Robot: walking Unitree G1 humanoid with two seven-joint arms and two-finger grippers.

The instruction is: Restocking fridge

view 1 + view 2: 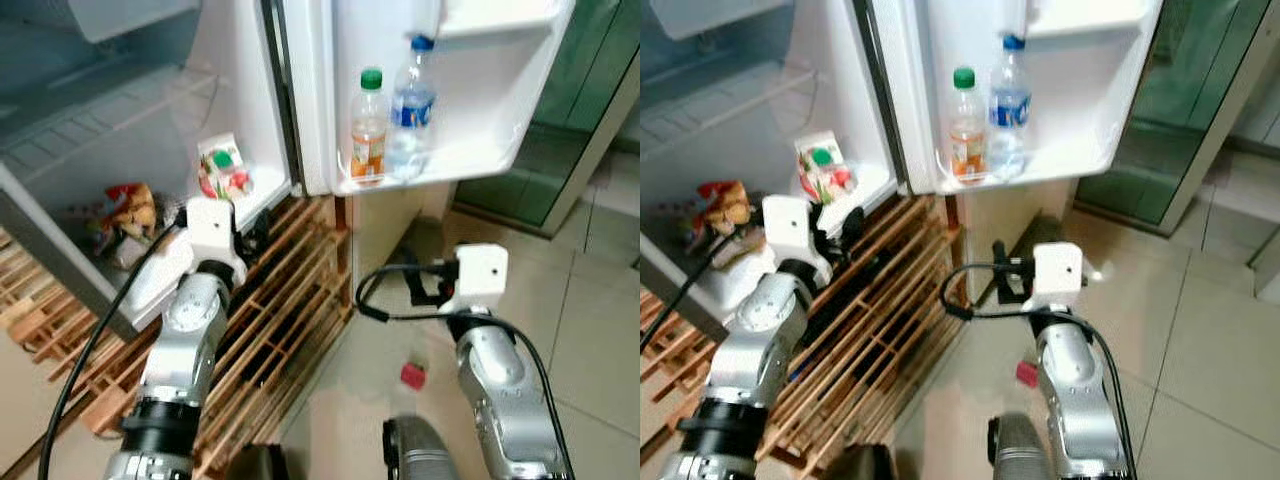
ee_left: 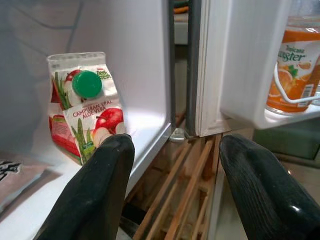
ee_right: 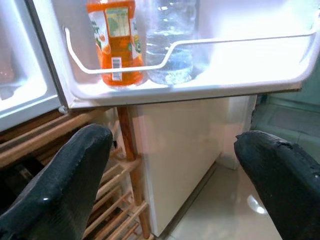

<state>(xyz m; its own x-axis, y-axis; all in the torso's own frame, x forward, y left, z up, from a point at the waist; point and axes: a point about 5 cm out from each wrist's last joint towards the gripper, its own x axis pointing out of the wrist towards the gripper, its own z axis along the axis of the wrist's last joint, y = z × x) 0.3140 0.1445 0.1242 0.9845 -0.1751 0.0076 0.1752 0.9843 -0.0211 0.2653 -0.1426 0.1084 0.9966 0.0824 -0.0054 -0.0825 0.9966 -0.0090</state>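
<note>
Glossy white plastic door shelf — slatted bare wood rack below.

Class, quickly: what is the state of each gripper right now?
Left gripper: open, holding nothing, by the juice carton in the fridge.
Right gripper: open, holding nothing, below the door shelf.

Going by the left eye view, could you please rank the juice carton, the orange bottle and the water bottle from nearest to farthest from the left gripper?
From the left gripper:
1. Juice carton, on the fridge floor just beyond the open fingers.
2. Orange bottle, on the door shelf to the right.
3. Water bottle, beside the orange bottle, further right.
</note>
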